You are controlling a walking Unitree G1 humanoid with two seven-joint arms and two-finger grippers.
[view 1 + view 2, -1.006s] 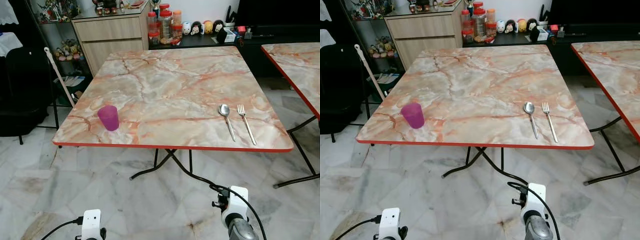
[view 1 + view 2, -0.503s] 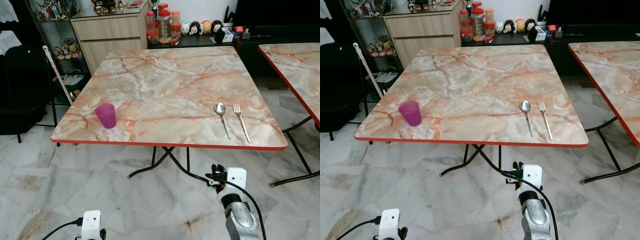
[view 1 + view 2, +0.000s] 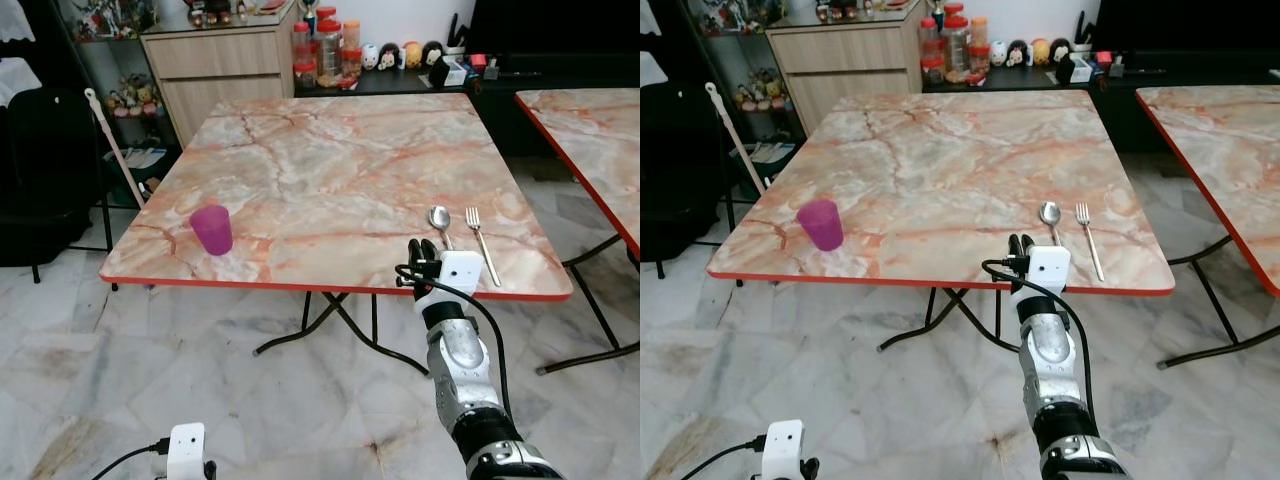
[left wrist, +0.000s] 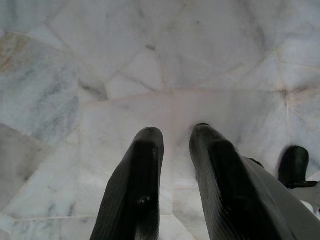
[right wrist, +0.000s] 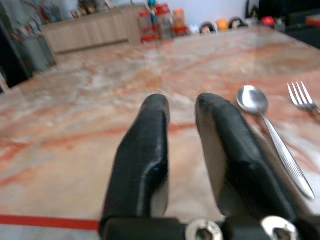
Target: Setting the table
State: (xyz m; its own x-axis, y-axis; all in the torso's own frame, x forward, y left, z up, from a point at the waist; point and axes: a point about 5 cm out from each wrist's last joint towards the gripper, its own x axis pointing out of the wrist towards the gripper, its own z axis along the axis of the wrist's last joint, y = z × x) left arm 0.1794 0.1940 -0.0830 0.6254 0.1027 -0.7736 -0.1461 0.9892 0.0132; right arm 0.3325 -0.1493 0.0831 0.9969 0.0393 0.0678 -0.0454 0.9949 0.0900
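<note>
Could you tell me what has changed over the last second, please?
The right hand rose from low over the floor to the table's near edge, left of the spoon, holding nothing. Cup, spoon and fork stayed put; the left hand still hangs low.

One purple cup [image 3: 212, 229], one spoon [image 3: 440, 223], one fork [image 3: 480, 243], two marble tables [image 3: 330, 160].
</note>
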